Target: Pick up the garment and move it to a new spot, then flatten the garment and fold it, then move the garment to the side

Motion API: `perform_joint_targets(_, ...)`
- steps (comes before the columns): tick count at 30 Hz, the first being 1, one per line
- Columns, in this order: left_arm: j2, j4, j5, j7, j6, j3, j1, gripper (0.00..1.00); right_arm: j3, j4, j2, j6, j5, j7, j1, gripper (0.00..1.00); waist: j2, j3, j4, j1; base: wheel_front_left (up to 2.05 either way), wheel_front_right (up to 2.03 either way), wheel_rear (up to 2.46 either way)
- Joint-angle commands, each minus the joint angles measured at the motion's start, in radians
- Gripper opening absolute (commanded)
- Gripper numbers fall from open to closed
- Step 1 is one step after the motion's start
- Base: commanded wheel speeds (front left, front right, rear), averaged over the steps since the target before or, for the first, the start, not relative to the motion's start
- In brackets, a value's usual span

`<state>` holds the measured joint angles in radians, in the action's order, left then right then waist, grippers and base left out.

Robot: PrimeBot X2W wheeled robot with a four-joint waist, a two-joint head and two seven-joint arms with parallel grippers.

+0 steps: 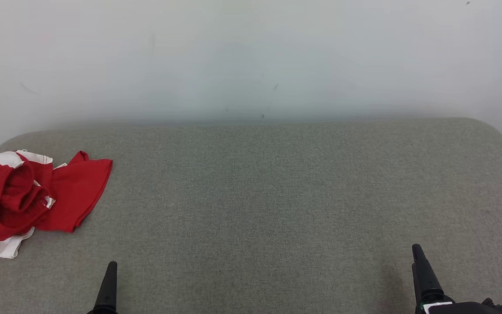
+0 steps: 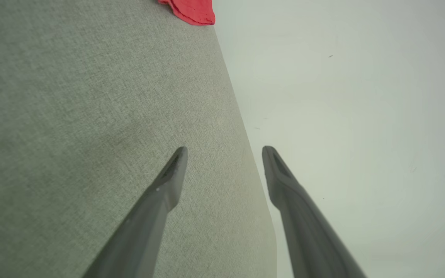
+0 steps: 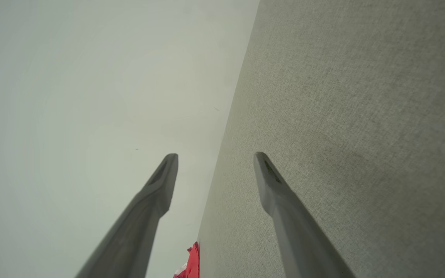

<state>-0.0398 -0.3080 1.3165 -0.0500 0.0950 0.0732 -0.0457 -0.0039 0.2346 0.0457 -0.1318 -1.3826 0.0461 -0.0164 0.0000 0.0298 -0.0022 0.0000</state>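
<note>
The garment (image 1: 37, 198), red with white parts, lies crumpled at the far left of the grey padded surface (image 1: 277, 196). My left gripper (image 1: 111, 266) is at the bottom left, in front of the garment and a little to its right, well apart from it. In the left wrist view the left gripper (image 2: 224, 148) is open and empty, with a red corner of the garment (image 2: 191, 11) at the top edge. My right gripper (image 1: 416, 249) hovers at the bottom right, far from the cloth. The right wrist view shows the right gripper (image 3: 215, 154) open and empty, with the garment (image 3: 193, 262) at the bottom edge.
A pale wall (image 1: 251, 56) rises right behind the surface's rounded back edge. The surface curves down at its far right corner (image 1: 501, 135). Bare grey fabric stretches from the garment across to the right side.
</note>
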Motion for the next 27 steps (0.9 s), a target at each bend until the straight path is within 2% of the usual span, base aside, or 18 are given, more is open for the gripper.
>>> perform_joint_targets(1,-0.005,0.018,-0.021,0.006,-0.001,-0.003,-0.009,1.00,0.004,-0.012,0.006,0.001,0.015,0.005,0.017,1.00,0.0000,0.000,0.000,0.0000,0.00,0.00,0.00)
perform_joint_targets(10,-0.006,0.031,-0.210,0.047,-0.008,-0.032,-0.002,1.00,0.032,0.015,0.012,0.001,0.175,0.031,0.020,1.00,0.0000,0.013,0.006,0.0000,0.00,0.00,0.00)
perform_joint_targets(27,-0.011,0.033,-0.534,0.112,-0.014,-0.078,0.009,1.00,0.021,0.038,0.003,0.001,0.488,0.030,0.017,1.00,0.0000,0.036,0.017,0.0000,0.00,0.00,0.00)
